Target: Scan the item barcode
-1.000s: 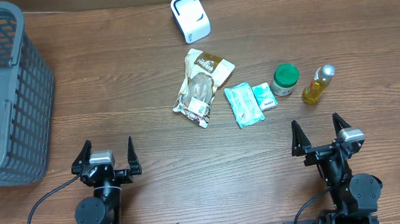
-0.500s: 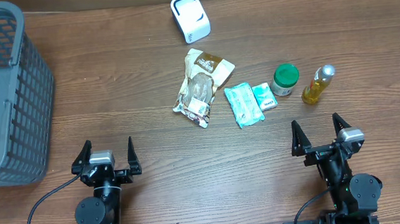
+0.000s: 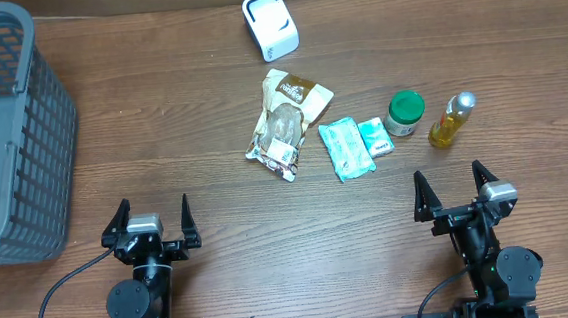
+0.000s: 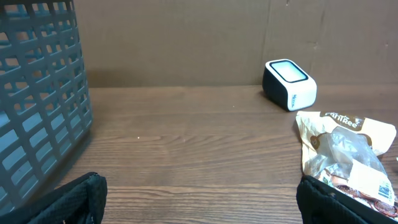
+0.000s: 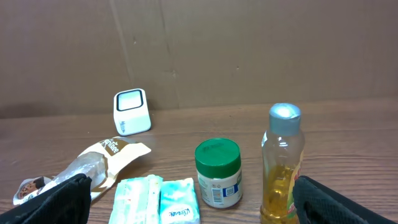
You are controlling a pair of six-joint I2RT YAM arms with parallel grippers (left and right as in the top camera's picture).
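A white barcode scanner (image 3: 271, 25) stands at the back of the table, also in the left wrist view (image 4: 289, 84) and the right wrist view (image 5: 132, 111). In front of it lie a brown snack bag (image 3: 286, 123), two teal tissue packs (image 3: 355, 144), a green-lidded jar (image 3: 405, 113) and a yellow oil bottle (image 3: 451, 119). My left gripper (image 3: 151, 220) rests open near the front edge, left of the items. My right gripper (image 3: 457, 193) is open just in front of the jar (image 5: 218, 172) and bottle (image 5: 282, 163). Neither holds anything.
A grey mesh basket (image 3: 3, 128) fills the left side of the table, its wall close in the left wrist view (image 4: 38, 99). A cardboard wall (image 5: 249, 50) rises behind the table. Bare wood lies between the grippers and the items.
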